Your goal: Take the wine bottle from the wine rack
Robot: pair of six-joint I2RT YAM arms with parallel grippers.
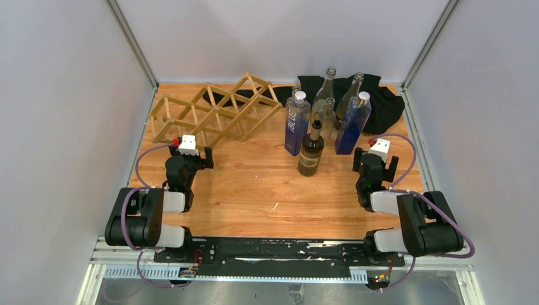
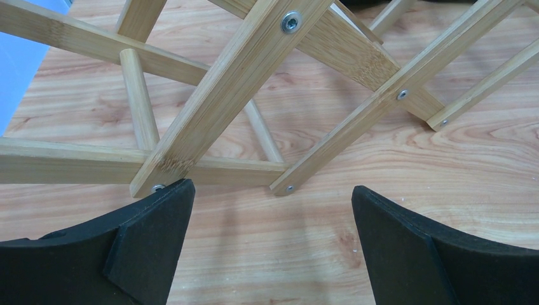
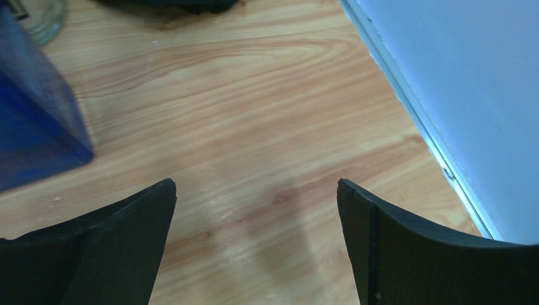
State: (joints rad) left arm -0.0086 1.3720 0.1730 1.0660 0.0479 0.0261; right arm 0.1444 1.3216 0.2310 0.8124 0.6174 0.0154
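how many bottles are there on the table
7, all standing right of the rack: a dark wine bottle in front, two blue bottles behind it, four clear ones at the back. More may be hidden.

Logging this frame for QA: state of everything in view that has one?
wine rack: unfolded, cells empty.
dark wine bottle: upright on table, off rack.
left blue bottle: upright, capped.
right blue bottle: upright, capped.
black cloth: crumpled behind bottles.
left gripper: open, empty.
right gripper: open, empty.

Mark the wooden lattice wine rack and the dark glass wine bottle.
Light wooden lattice wine rack (image 2: pixel 222 95): left wrist view, broad diagonal slat.
Dark glass wine bottle (image 1: pixel 310 159): top external view, its body.
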